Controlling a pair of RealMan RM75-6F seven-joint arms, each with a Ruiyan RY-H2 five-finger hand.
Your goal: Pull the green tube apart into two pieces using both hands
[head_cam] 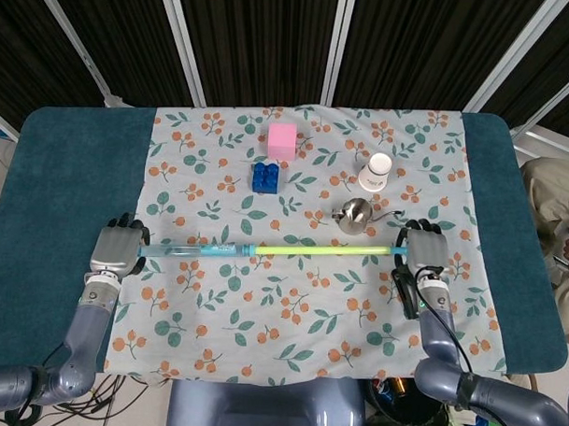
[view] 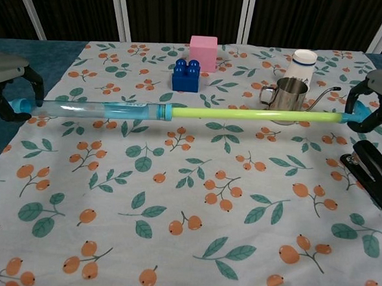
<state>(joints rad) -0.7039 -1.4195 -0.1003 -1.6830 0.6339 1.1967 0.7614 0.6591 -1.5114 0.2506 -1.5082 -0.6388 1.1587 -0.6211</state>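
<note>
The tube is stretched long above the cloth: a clear blue outer sleeve (head_cam: 194, 251) (view: 99, 109) on the left and a thin green inner rod (head_cam: 321, 250) (view: 254, 113) on the right, still joined at a blue collar (view: 165, 111). My left hand (head_cam: 117, 248) (view: 9, 88) grips the sleeve's blue end cap. My right hand (head_cam: 425, 251) (view: 379, 96) grips the rod's blue end. Both hands sit wide apart at the tube's two ends.
Behind the tube stand a steel pitcher (head_cam: 354, 214) (view: 286, 99), a white paper cup (head_cam: 378, 170) (view: 301, 63), a blue toy brick (head_cam: 263, 177) (view: 186, 75) and a pink cube (head_cam: 282, 141) (view: 203, 52). A black stapler (view: 373, 172) lies at the right edge.
</note>
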